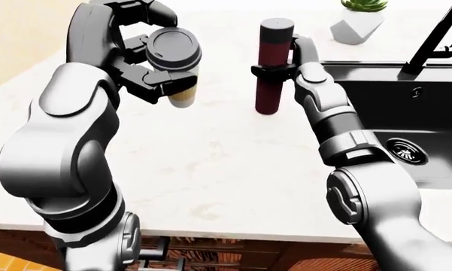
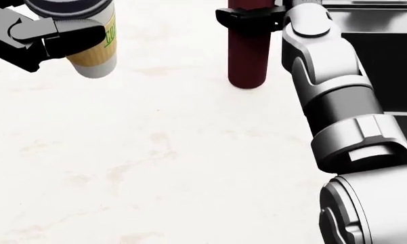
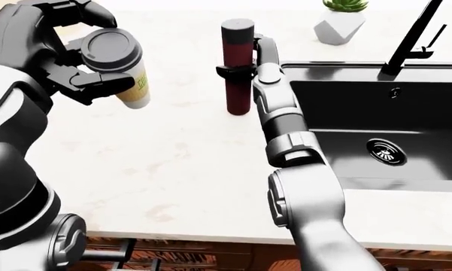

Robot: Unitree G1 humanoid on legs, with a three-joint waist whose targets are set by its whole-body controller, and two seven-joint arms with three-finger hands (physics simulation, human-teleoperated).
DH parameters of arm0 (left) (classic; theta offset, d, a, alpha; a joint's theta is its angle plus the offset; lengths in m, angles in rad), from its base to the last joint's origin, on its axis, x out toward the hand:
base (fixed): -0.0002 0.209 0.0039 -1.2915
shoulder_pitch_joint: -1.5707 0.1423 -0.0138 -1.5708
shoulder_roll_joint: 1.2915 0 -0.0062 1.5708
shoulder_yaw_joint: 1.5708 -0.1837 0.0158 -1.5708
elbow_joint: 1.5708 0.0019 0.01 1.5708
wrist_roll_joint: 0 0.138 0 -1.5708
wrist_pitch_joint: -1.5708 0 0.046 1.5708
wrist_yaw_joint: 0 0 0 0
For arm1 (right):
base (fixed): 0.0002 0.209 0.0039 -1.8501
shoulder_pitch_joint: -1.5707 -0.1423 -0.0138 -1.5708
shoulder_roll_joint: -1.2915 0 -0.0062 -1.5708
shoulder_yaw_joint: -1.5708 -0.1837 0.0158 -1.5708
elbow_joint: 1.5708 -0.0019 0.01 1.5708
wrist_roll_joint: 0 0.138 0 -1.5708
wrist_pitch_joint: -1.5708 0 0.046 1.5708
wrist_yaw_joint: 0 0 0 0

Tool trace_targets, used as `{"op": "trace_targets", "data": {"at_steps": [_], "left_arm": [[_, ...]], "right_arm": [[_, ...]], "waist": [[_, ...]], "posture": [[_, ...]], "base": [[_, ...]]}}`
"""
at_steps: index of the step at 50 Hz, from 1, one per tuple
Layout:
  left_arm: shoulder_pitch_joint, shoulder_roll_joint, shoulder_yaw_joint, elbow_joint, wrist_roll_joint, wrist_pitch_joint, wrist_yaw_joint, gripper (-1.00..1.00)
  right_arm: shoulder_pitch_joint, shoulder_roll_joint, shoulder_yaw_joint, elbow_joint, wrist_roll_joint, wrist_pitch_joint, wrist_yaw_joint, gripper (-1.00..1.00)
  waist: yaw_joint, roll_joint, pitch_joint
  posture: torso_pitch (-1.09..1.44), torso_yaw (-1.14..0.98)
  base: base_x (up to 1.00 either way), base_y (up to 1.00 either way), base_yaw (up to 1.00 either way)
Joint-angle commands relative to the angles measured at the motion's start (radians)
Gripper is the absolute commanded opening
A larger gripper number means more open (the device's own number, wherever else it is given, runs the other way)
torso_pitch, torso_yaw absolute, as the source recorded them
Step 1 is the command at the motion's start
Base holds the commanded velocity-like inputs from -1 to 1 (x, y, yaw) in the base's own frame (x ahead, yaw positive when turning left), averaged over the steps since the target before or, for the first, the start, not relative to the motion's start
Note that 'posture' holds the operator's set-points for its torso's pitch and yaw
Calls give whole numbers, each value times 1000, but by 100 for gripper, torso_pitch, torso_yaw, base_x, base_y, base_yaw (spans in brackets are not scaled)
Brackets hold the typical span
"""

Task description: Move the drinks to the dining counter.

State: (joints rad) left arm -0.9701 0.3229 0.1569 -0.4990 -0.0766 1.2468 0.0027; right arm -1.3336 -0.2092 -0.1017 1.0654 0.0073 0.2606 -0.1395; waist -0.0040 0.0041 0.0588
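A cup (image 3: 128, 70) with a dark lid and tan sleeve is grasped by the left hand (image 3: 75, 73), fingers closed round its upper part. The cup is tilted, lid toward the camera, and is held clear of the white counter (image 1: 210, 164), at upper left in the eye views.

A dark red bottle (image 1: 274, 66) is gripped by the right hand (image 1: 289, 59), a black finger wrapped across its middle. The bottle is upright; whether its base touches the counter cannot be told.

Cup and bottle are set apart, bare counter seen between them.

A black sink (image 3: 376, 130) with a drain is seen right of the bottle, a black tap (image 3: 410, 36) above it. A white planter (image 1: 357, 23) with a green plant is noted at top right.
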Motion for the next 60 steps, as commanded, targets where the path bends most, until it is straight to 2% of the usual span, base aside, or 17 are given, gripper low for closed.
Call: {"op": "trace_targets", "data": {"at_steps": [1,4,9,11,16,19,27,28,37,39,41,47,54,60], "left_arm": [[-31,9,8,-19,4,-31,4,-100],[-32,11,9,-18,5,-29,4,-100],[-31,11,8,-20,5,-28,4,-100],[-30,11,8,-18,5,-31,4,-100],[-31,12,9,-20,5,-27,3,-100],[-30,13,9,-21,5,-27,2,-100],[-25,15,11,-21,5,-31,1,-100],[-27,15,10,-20,5,-30,1,-100],[-27,14,9,-20,7,-30,0,-100],[-28,15,10,-19,7,-30,-1,-100],[-31,15,9,-21,7,-27,-1,-100],[-32,14,8,-19,9,-26,0,-100],[-38,-6,-17,12,25,-49,8,-100],[-73,-25,-70,113,75,-105,-6,-100]], "right_arm": [[-47,-14,-1,-48,-9,-45,-6,-17],[-43,-14,-2,-48,-9,-47,-3,-16],[-35,-12,-2,-49,-10,-49,0,4],[-36,-13,-2,-48,-11,-49,4,20],[-34,-13,-3,-44,-12,-53,4,22],[-34,-15,-2,-41,-14,-56,5,55],[-26,-17,-3,-49,-15,-53,5,68],[-26,-18,-4,-42,-16,-60,7,84],[-25,-22,-4,-51,-18,-51,10,84],[-25,-24,-4,-51,-19,-51,12,87],[-23,-28,-4,-52,-19,-49,17,100],[-7,-41,-5,-77,-22,-38,32,100],[70,-51,0,-255,-23,47,70,100],[181,-83,-12,-494,-7,160,123,100]], "waist": [[0,1,-33],[0,1,-33],[0,1,-33],[0,1,-34],[1,1,-35],[1,1,-35],[1,1,-36],[1,1,-36],[1,1,-38],[1,0,-38],[1,0,-38],[2,-1,-37],[5,-6,-37],[10,-13,-35]], "posture": [[0,0],[0,0],[0,0],[0,0],[0,0],[0,0],[0,0],[0,0],[0,0],[0,0],[0,0],[0,0],[0,0],[0,0]], "base": [[0,0,0],[0,0,0],[0,0,0],[0,0,0],[0,0,0],[0,0,0],[0,0,0],[0,0,0],[0,0,0],[0,0,0],[0,0,0],[0,0,0],[0,0,0],[0,0,0]]}}
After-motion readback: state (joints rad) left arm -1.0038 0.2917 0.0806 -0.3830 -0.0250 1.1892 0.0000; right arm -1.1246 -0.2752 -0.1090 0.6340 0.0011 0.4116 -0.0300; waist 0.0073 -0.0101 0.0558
